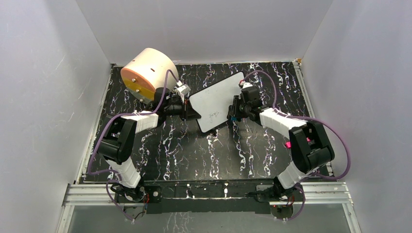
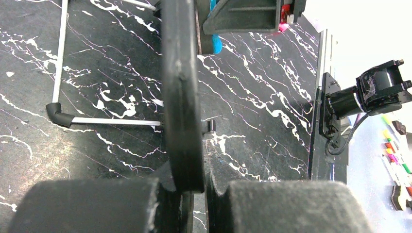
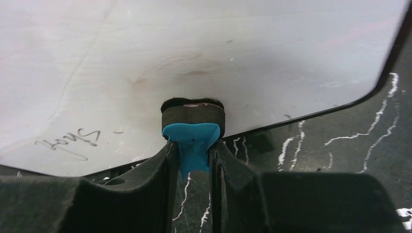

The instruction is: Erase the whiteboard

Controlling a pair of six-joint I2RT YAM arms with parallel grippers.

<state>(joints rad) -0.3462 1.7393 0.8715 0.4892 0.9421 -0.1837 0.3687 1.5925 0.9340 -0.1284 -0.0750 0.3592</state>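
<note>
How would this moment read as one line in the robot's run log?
left gripper: shut on whiteboard edge | right gripper: shut on blue eraser, pad against board | handwriting: visible, not yet wiped

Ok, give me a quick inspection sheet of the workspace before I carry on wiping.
Surface: table, black with white veining.
Job's things: whiteboard tilted up; handwriting near one corner not yet erased; eraser pad against the board's face.
Clutter: cream cylinder with orange face, far left corner.
Tools: left tool shut on the whiteboard's edge; right tool shut on the eraser's blue handle.
Cables: purple cables loop along both arms.
Surroundings: white walls on three sides; metal rail at the near edge.
</note>
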